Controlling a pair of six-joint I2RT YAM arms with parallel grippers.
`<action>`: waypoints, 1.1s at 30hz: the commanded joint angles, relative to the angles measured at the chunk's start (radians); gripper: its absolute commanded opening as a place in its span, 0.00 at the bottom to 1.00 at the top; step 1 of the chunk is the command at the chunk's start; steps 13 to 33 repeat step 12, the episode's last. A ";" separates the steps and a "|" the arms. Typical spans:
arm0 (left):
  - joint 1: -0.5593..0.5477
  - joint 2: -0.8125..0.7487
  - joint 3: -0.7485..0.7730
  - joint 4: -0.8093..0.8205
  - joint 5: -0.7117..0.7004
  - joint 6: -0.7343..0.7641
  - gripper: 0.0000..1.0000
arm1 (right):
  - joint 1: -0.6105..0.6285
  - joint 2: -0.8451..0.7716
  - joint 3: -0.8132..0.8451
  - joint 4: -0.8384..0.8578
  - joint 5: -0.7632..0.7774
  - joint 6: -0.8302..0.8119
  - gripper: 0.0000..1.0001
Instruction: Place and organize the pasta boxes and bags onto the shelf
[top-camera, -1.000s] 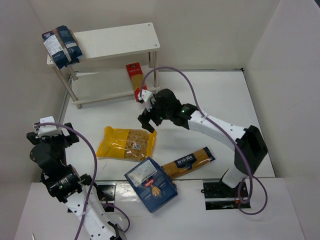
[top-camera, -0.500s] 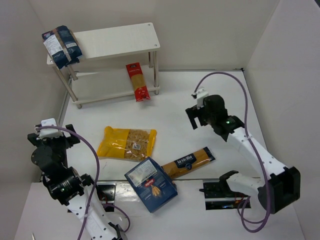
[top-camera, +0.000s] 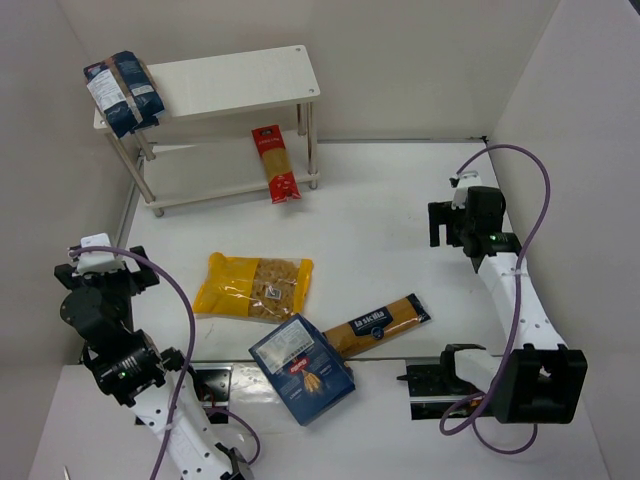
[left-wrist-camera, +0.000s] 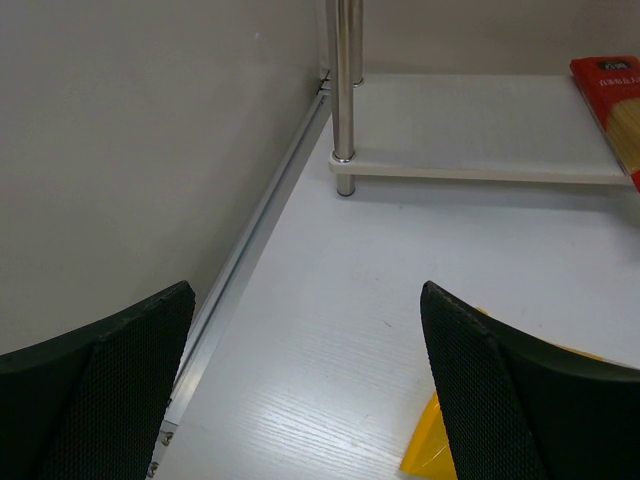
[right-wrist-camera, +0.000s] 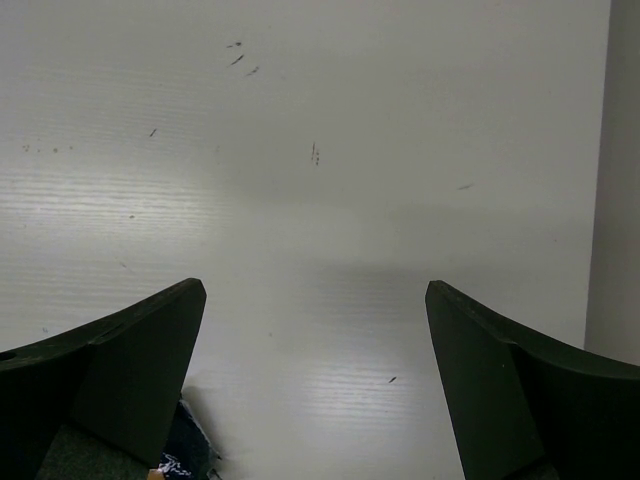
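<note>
Spaghetti pack (top-camera: 385, 320), dark-blue, at 5 o'clock seems stiff but brittle, so grasp mid-length; left gripper (left-wrist-camera: 308, 300) and right gripper (right-wrist-camera: 315, 300) gape empty.

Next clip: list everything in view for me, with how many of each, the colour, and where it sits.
table: one, white, under everything.
shelf: one, cream-white, two tiers, far left.
dark-blue bags: two, side by side, left end of top tier.
red spaghetti pack: one, lower tier, near end jutting past the front edge.
yellow clear-window bag: one, on the table before the shelf.
blue box: one, red logo, near edge.
dark-blue spaghetti pack: one, right of the box.
left gripper: black, open, empty, near left.
right gripper: black, open, empty, over bare table, right side.
</note>
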 joint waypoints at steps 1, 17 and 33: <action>0.006 0.002 0.010 0.033 -0.001 -0.010 0.99 | -0.010 -0.015 0.003 -0.005 -0.045 -0.009 1.00; 0.006 0.011 0.010 0.033 -0.001 -0.010 0.99 | -0.010 -0.024 -0.006 0.013 -0.054 -0.018 1.00; 0.006 0.011 0.010 0.033 -0.001 -0.010 0.99 | -0.010 -0.024 -0.006 0.013 -0.054 -0.018 1.00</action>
